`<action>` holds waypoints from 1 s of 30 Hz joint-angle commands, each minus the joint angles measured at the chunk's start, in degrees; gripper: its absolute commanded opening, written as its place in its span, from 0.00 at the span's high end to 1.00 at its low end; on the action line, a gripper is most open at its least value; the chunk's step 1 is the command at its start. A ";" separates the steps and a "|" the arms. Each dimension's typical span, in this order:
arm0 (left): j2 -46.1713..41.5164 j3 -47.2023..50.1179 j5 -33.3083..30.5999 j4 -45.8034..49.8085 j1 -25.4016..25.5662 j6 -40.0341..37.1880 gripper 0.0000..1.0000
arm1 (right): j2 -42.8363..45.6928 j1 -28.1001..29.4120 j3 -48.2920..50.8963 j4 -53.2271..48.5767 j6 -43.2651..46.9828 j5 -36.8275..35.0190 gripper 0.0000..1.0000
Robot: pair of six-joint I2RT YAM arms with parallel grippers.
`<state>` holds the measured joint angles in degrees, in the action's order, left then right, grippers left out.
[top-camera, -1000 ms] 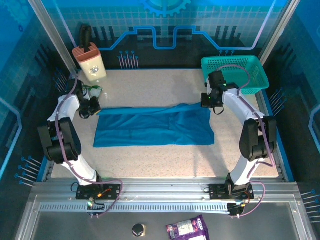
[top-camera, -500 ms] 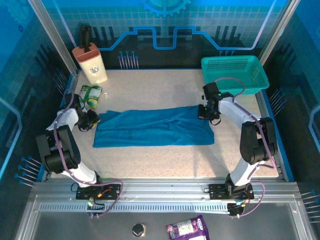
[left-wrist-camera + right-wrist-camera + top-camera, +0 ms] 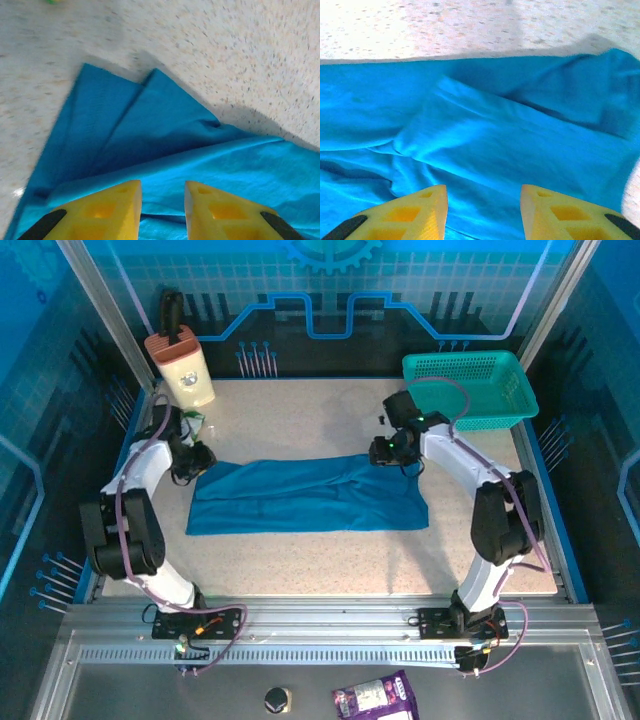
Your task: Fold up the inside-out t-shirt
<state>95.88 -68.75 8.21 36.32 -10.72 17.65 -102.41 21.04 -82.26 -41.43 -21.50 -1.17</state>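
The inside-out t-shirt lies flat on the speckled table as a long blue strip, folded and lightly wrinkled. My left gripper hovers at the strip's far left corner. In the left wrist view its yellow fingers stand apart over the t-shirt, holding nothing, so the left gripper is open. My right gripper sits over the far edge, right of the middle. Seen from the right wrist, the right gripper is partly open just above the t-shirt's folds.
A teal mesh basket stands at the far right corner. A beige holder with a black handle stands at the far left, a green packet just beside the left arm. A purple pouch lies below the table's front rail.
The left gripper has moved only slightly at the t-shirt's far left corner. The right gripper has moved left along the far edge. The t-shirt lies as before.
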 commanded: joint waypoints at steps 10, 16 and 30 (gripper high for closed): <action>14.96 -13.60 -6.94 7.45 1.14 -5.58 0.68 | -8.29 6.13 -2.28 -5.81 2.19 2.81 0.56; 22.25 -21.78 -2.64 12.11 0.93 -7.29 0.66 | -8.83 6.03 0.32 -4.80 1.20 1.89 0.54; 26.38 -25.18 4.45 15.53 -0.44 -8.05 0.71 | -10.61 5.31 2.67 -3.04 -0.12 1.43 0.54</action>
<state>121.62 -92.23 10.50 49.41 -10.59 10.44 -112.14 26.57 -80.27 -44.58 -20.82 0.47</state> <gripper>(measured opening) 0.295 0.463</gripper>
